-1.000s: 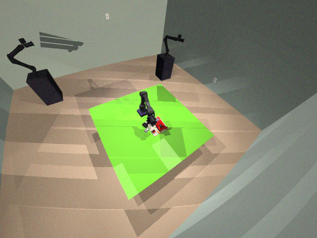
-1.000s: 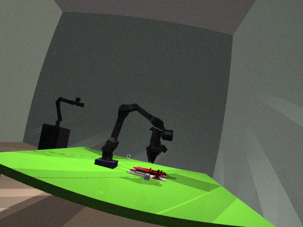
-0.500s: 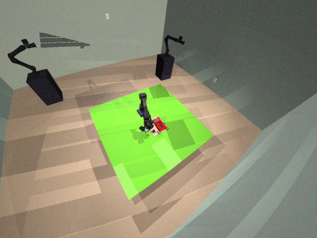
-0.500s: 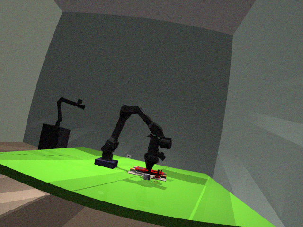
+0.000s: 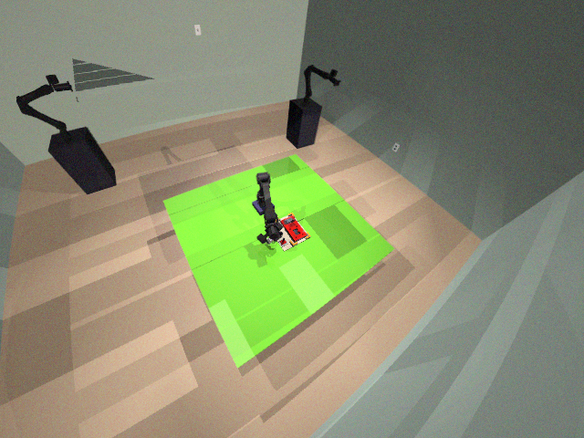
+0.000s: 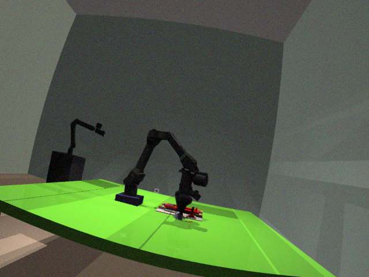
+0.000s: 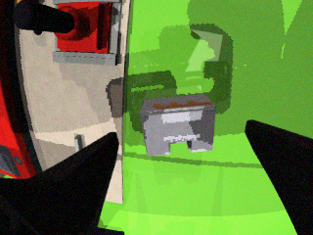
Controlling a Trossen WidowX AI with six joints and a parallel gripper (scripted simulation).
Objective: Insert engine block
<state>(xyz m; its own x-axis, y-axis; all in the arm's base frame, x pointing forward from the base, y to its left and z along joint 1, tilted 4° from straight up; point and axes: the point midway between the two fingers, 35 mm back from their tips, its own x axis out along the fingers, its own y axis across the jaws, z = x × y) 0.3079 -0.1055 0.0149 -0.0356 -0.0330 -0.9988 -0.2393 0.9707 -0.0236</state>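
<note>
The engine block (image 7: pixel 179 125) is a small grey block with a notch in its lower edge. It lies on the green table just right of the beige base plate (image 7: pixel 72 105). In the exterior view it shows as a grey block (image 6: pixel 179 215) under the fingers. My gripper (image 7: pixel 182 132) is open and empty, low over the block, one dark finger at each side of it and apart from it. The red car body (image 5: pixel 295 229) lies on the base plate. It also shows in the exterior view (image 6: pixel 181 209). Only its red edge (image 7: pixel 8 92) shows at the left of the wrist view. Its opening is out of sight.
A red part in a grey frame with a black peg (image 7: pixel 85 26) sits on the base plate, up and left of the block. The arm's dark blue base (image 6: pixel 129 198) stands behind. Two other arms on black pedestals (image 5: pixel 82 158) (image 5: pixel 303 121) stand far off on the floor.
</note>
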